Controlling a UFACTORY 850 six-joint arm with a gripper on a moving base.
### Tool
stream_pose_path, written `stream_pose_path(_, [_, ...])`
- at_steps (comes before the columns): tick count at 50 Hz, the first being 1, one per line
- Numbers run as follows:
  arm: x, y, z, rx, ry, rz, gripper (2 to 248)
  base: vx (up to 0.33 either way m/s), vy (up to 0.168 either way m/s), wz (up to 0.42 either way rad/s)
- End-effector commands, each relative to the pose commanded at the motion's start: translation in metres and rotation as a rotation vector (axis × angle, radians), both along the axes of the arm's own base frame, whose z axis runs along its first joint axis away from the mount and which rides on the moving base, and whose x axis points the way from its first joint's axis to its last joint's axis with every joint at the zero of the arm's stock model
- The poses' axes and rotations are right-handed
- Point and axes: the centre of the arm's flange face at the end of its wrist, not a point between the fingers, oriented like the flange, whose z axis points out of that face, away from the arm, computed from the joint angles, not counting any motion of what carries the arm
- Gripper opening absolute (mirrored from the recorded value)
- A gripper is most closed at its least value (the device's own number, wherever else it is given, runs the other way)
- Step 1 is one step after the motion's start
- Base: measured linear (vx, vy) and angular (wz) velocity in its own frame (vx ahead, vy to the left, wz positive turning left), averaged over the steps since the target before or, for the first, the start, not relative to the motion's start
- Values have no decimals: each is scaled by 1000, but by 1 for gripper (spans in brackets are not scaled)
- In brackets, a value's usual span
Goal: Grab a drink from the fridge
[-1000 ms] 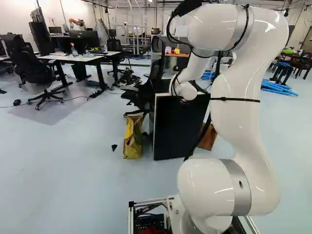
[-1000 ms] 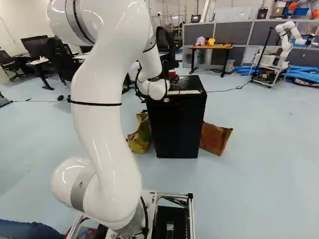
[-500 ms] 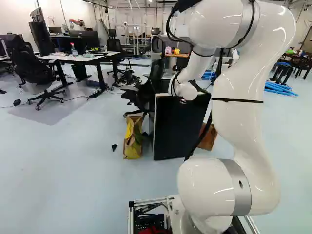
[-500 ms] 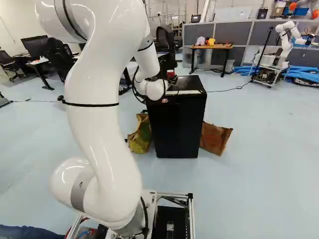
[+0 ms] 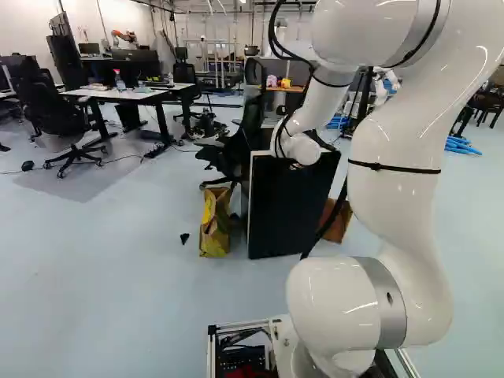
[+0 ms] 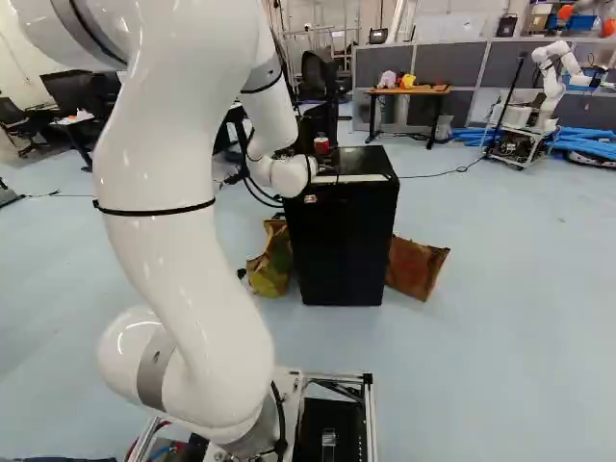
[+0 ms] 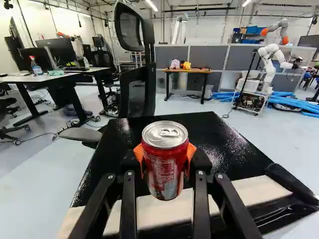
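Note:
In the right base view my gripper is mostly lost against the black fridge, with the red can showing over the near left part of its top. In the wrist view the gripper is shut on the can, an orange pad pressing each side. The can is upright, its silver lid facing up with the tab unopened. The fridge top spreads under and beyond it. Whether the can's base touches that top, I cannot tell. My wrist hides the gripper in the left base view.
A black office chair stands close behind the fridge's left side. Paper bags lean by the fridge, one yellow-green, one brown. Desks are farther left, a wooden table beyond, another robot at the far right.
My upper arm has swung right in the left base view and left in the right base view. The wrist and the held can have shifted slightly left in the right base view. The base has stayed still.

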Motion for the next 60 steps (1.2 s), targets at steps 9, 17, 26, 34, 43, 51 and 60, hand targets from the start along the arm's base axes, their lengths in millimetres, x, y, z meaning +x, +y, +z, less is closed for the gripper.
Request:
stream_pose_path(9, [-23, 10, 3, 2, 16, 13, 100, 0, 0, 0])
stream_pose_path(17, [-47, 19, 5, 4, 33, 26, 100, 0, 0, 0])
stream_pose_path(26, [-78, 30, 5, 7, 53, 42, 100, 0, 0, 0])
stream_pose_path(34, [-108, 40, 3, 9, 73, 57, 100, 0, 0, 0])
stream_pose_path(43, [-138, 48, 0, 10, 93, 72, 100, 0, 0, 0])
stream_pose_path(51, [-162, 54, -4, 11, 108, 85, 100, 0, 0, 0])
stream_pose_path(60, [-186, 59, -9, 12, 124, 96, 100, 0, 0, 0])
